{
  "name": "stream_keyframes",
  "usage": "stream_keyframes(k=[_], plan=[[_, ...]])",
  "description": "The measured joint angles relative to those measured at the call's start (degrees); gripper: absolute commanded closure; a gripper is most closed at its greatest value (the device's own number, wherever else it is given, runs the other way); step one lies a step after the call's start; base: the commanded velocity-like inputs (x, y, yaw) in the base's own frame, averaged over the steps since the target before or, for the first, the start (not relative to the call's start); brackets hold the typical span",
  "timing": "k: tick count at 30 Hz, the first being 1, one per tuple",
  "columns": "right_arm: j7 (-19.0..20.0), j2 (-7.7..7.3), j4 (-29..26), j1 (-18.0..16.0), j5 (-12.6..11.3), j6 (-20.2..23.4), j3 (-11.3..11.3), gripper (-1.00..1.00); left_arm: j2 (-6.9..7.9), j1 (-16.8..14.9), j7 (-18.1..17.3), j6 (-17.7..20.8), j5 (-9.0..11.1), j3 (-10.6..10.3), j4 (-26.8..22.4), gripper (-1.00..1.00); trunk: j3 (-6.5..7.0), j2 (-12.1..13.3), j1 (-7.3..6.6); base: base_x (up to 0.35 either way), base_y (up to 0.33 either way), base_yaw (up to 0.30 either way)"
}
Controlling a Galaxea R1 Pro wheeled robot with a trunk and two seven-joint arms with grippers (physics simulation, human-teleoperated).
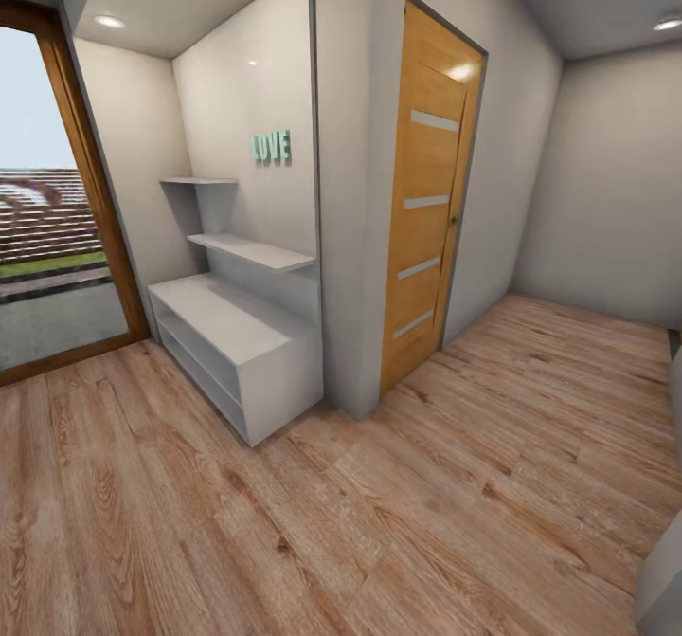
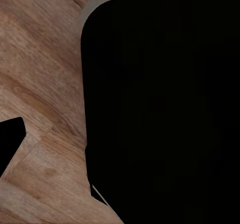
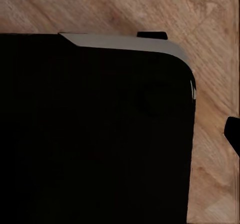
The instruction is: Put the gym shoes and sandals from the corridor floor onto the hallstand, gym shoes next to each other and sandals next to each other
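Observation:
The hallstand [image 1: 227,318] is a low light grey bench with two long open slots, standing against the wall at left of centre. Two staggered wall shelves [image 1: 251,250] hang above it, and all its surfaces are bare. The corridor floor [image 1: 379,522] of wood-grain planks spreads across the foreground. The gym shoes and the sandals are out of view. Both wrist views look down past a large black rounded body [image 2: 160,108] at the planks. A small dark tip [image 2: 10,139] juts in at the edge of the left wrist view, and a similar tip [image 3: 234,134] in the right.
A projecting wall corner [image 1: 346,238] stands right of the hallstand, with a closed wooden door [image 1: 426,209] beyond it. A tall wood-framed glass pane [image 1: 47,238] is at far left. Green LOVE letters [image 1: 271,147] hang on the wall. A grey object's edge [image 1: 663,579] shows at bottom right.

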Motion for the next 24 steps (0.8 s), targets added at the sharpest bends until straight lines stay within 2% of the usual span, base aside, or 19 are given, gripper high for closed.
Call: stream_keyframes(k=[7, 10, 11, 12, 13, 15, 20, 24], plan=[[0.0, -2.25, -2.3, -0.1, -0.1, -2.2, -0.2, -1.0, 1.76, -1.8, -0.2, 0.0, -0.2, 0.0, -2.3, -1.0, 0.0, 0.0, 0.0, 0.0, 0.0, 0.0], [0.0, -3.22, -3.2, -0.1, -0.1, -3.2, -0.3, -1.0, 2.04, -2.8, -0.2, -0.4, -0.2, 0.0, -3.3, -1.0, 0.0, 0.0, 0.0, 0.0, 0.0, 0.0], [-0.1, -4.9, -5.9, -0.1, -0.1, -11.2, -0.4, -1.0, 2.06, -4.4, -0.2, -1.0, -0.2, 0.0, -6.5, -1.0, -0.01, 0.0, 0.0, 0.0, 0.0, 0.0], [0.0, -5.08, -14.0, -0.2, -0.1, -11.5, -0.3, -1.0, 2.06, -5.7, -0.2, -2.3, -0.2, 0.0, -16.5, -1.0, -0.01, 0.0, 0.0, 0.0, 0.0, 0.0], [-0.1, -5.11, -23.7, -0.5, -0.1, -11.5, -0.3, -1.0, 2.04, -6.4, -0.2, -3.1, -0.1, 0.0, -21.3, -1.0, 0.03, 0.0, 0.0, 0.0, 0.0, 0.0], [0.0, -5.16, -26.0, -1.1, -0.1, -11.5, -0.3, -1.0, 2.02, -6.8, -0.1, -7.7, 0.1, 0.1, -20.3, -1.0, 0.01, 0.0, 0.0, 0.0, 0.0, 0.0], [0.1, -5.18, -26.7, -1.5, 0.0, -11.5, -0.3, -1.0, 2.03, -7.1, -0.1, -13.0, 0.0, 0.1, -20.4, -1.0, 0.0, 0.0, 0.0, 0.0, 0.0, 0.0], [0.3, -5.18, -26.9, -1.6, 0.2, -11.5, -0.2, -1.0, 1.97, -7.2, -0.2, -15.3, 0.1, 0.1, -20.2, -1.0, 0.0, 0.0, 0.01, -0.073, 0.0, 0.0]])
